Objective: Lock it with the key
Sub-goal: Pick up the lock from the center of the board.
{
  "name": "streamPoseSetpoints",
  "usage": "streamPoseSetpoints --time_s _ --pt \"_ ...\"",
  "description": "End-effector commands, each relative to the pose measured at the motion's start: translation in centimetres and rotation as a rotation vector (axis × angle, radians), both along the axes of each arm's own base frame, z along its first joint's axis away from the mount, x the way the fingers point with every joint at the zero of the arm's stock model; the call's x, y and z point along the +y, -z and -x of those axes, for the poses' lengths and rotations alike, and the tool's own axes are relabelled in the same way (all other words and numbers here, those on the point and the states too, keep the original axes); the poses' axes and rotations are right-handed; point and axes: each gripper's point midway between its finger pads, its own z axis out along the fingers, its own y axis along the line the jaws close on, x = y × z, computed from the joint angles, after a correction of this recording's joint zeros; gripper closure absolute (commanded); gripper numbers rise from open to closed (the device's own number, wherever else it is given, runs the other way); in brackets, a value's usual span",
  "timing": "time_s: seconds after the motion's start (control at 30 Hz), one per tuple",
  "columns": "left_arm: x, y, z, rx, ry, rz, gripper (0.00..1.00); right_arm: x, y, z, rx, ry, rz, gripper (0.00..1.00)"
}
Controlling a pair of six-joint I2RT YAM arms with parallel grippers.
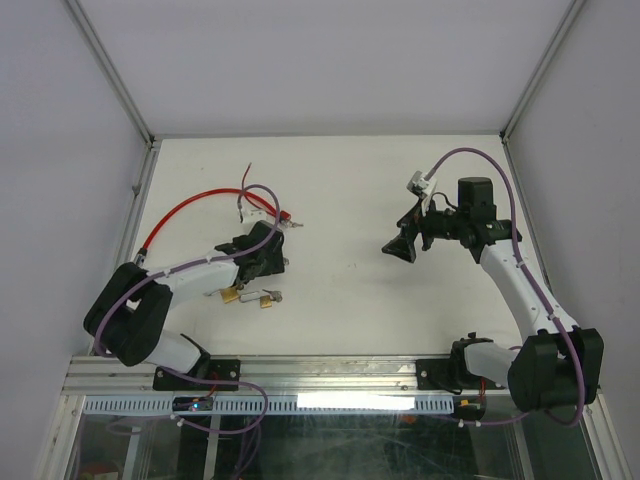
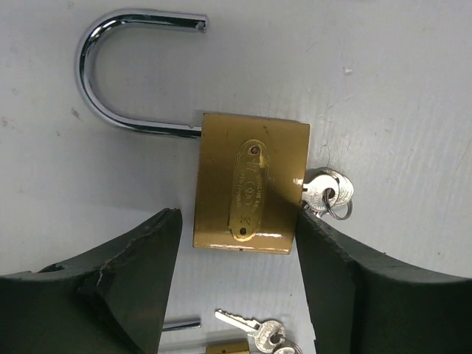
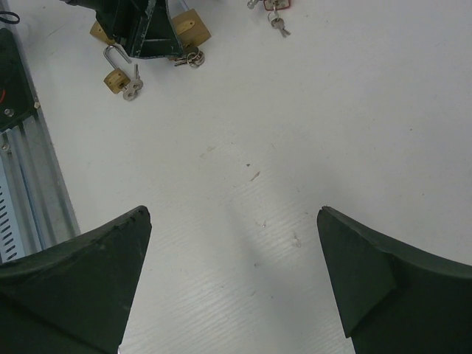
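Observation:
A brass padlock lies flat on the white table with its chrome shackle swung open. A key on a ring sticks out of its right side. My left gripper is open and straddles the near end of the lock body. Its right finger touches the corner by the key, while the left finger stands a little apart. In the top view the left gripper covers most of the lock. My right gripper hovers open over bare table, holding nothing.
A smaller brass padlock with its own keys lies on the near side of the left gripper. A red cable curves along the far left. Keys with a red tag lie beyond. A metal rail runs along the near edge.

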Motion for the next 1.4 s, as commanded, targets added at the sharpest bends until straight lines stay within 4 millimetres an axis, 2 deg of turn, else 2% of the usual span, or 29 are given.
streamPoseSetpoints --time_s 0.0,0.17,0.33,0.43,0.57,0.63,0.73,0.87,1.03,1.13,1.37 --pt "-1.3 -0.1 -1.4 -0.021 0.047 -0.012 0.36 0.5 -0.9 0.0 -0.046 -0.031 -0.017 0.02" --pt "-1.5 0.4 -1.6 -0.013 0.059 -0.02 0.38 0.5 -0.8 0.0 -0.042 -0.033 -0.018 0.02" --pt "-1.7 0.7 -1.5 -0.006 0.068 -0.01 0.45 0.5 -0.8 0.0 -0.041 -0.034 -0.02 0.02" --pt "-1.9 0.7 -1.3 -0.003 0.075 0.006 0.55 0.7 -0.8 0.1 -0.033 -0.04 -0.027 0.02" --pt "-2.4 -0.1 -1.3 -0.022 0.089 0.038 0.74 0.9 -0.7 0.3 -0.01 -0.054 -0.047 0.02" --pt "-2.9 -1.1 -1.4 -0.049 0.111 0.071 0.84 1.1 -0.7 0.4 0.008 -0.06 -0.064 0.02" --pt "-3.9 -3.1 -1.4 -0.097 0.145 0.12 0.89 1.6 -0.8 0.6 0.039 -0.066 -0.103 0.02" --pt "-6.0 -5.3 -0.9 -0.159 0.192 0.21 0.92 2.3 -1.2 0.5 0.088 -0.048 -0.186 0.03" --pt "-9.6 -6.3 0.3 -0.189 0.259 0.335 0.93 3.2 -1.3 0.4 0.183 -0.002 -0.307 0.04" --pt "-11.7 -6.7 1.0 -0.199 0.287 0.377 0.93 3.2 -0.6 -0.1 0.221 0.05 -0.34 0.05" --pt "-16.2 -7.0 2.5 -0.205 0.34 0.456 0.94 3.4 1.9 -1.5 0.152 0.049 -0.358 0.05"
